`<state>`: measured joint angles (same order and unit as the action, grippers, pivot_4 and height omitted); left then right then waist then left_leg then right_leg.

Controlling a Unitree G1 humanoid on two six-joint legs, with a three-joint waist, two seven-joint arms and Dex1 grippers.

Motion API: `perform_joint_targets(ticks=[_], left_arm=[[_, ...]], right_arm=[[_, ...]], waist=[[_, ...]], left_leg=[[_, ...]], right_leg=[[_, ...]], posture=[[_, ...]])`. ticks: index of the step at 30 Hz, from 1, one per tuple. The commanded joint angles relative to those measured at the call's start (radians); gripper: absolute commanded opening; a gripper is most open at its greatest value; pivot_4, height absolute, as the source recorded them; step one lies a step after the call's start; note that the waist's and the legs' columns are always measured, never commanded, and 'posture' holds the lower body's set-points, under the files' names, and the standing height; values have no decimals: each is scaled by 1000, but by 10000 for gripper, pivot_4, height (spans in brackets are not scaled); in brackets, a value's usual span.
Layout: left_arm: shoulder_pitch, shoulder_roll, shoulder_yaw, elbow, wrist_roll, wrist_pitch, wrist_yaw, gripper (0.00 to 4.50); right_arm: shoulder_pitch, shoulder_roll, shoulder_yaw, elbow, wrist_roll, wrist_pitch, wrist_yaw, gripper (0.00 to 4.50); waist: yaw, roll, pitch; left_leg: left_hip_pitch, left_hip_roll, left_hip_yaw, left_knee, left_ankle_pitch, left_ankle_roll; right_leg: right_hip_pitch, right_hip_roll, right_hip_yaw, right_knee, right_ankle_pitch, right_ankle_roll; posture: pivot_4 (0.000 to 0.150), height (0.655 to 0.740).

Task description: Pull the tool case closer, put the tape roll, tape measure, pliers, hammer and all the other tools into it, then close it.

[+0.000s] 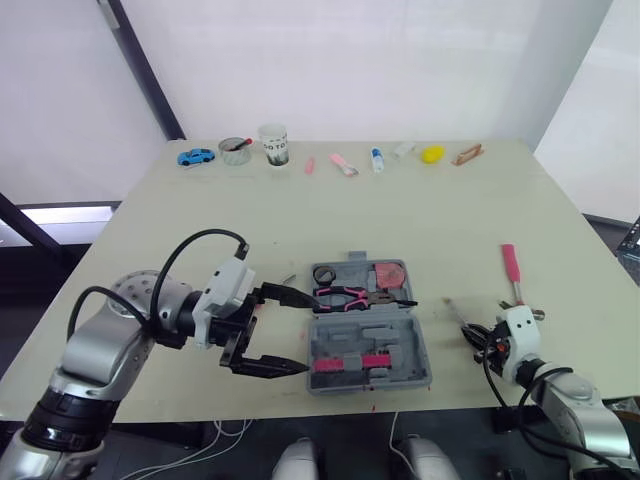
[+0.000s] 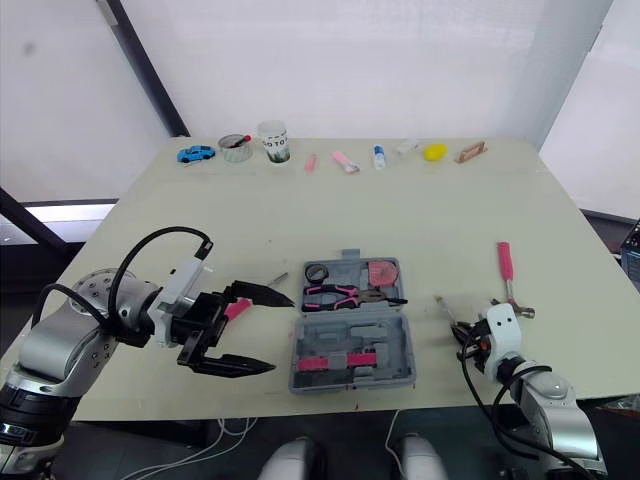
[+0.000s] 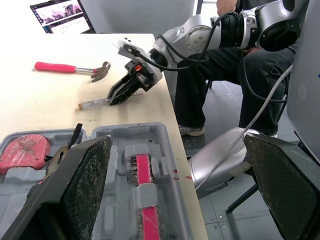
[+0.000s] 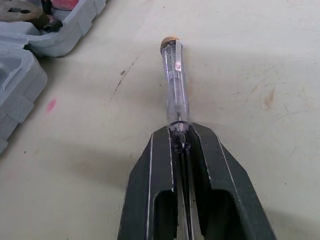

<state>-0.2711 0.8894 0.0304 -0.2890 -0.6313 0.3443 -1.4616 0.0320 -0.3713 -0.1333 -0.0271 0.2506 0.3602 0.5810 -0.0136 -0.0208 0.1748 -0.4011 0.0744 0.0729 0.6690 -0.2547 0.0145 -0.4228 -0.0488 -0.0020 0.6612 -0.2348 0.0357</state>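
Observation:
The grey tool case [image 1: 420,345] lies open near the table's front edge. A black tape roll [image 1: 325,274], a pink tape measure [image 1: 390,273] and pink-handled pliers [image 1: 348,294] sit in its far half. My left gripper [image 1: 311,336] is wide open at the case's left edge, and its fingers [image 3: 87,182] straddle the case's near half. To the right of the case, my right gripper [image 4: 180,132] is shut on the shaft of a clear screwdriver [image 4: 176,85] lying on the table. The pink-handled hammer [image 1: 512,270] lies farther right.
Along the table's far edge stand a blue toy car [image 1: 196,156], a tape ring [image 1: 235,151], a cup [image 1: 274,143] and several small items. A pink-handled screwdriver lies left of the case. A person's legs [image 3: 200,85] stand off the table's front right corner.

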Motion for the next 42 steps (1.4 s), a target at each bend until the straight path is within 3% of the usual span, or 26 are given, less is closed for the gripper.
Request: perform_joint_targets(ticks=[1, 6, 14, 22, 27, 34, 42], left_arm=[[-9, 4, 12, -3, -11, -3, -10, 45000], [-11, 1, 15, 3, -13, -3, -7, 45000], [15, -1, 46, 17, -18, -6, 7, 45000], [89, 20, 109, 91, 24, -66, 3, 45000], [155, 28, 186, 141, 9, -81, 5, 45000], [170, 72, 257, 283, 31, -137, -60, 45000], [183, 89, 272, 311, 47, -166, -68, 45000]], right_arm=[[-3, -6, -2, -17, -1, -35, -5, 442], [-15, -28, 14, -36, -10, -42, 9, 442], [-83, -139, 76, -252, 92, 112, 148, 442], [-299, -250, 265, -359, 115, 321, 247, 442], [-450, -276, 438, -341, 44, 348, 314, 442], [-702, -184, 653, -208, -71, 403, 329, 442], [-798, -126, 845, -109, -251, 341, 336, 442]], waist=[[0, 0, 0], [0, 0, 0], [0, 0, 0], [-1, 0, 0], [2, 0, 0], [0, -1, 0], [1, -2, -1]], left_leg=[[0, 0, 0, 0, 0, 0], [0, 0, 0, 0, 0, 0], [0, 0, 0, 0, 0, 0], [0, 0, 0, 0, 0, 0], [-1, 0, 0, 0, 0, 0], [-1, 0, 0, 0, 0, 0], [-17, 0, 1, 3, 0, 0]], right_leg=[[0, 0, 0, 0, 0, 0], [0, 0, 0, 0, 0, 0], [0, 0, 0, 0, 0, 0], [0, 0, 0, 0, -1, -2], [-1, 0, 0, 0, 0, -3], [-3, 0, -1, 1, 0, -4], [-16, 0, -1, 1, 2, -1]], posture=[[1500, 7400], [1500, 7400], [1500, 7400], [1500, 7400], [1500, 7400], [1500, 7400], [1500, 7400]])
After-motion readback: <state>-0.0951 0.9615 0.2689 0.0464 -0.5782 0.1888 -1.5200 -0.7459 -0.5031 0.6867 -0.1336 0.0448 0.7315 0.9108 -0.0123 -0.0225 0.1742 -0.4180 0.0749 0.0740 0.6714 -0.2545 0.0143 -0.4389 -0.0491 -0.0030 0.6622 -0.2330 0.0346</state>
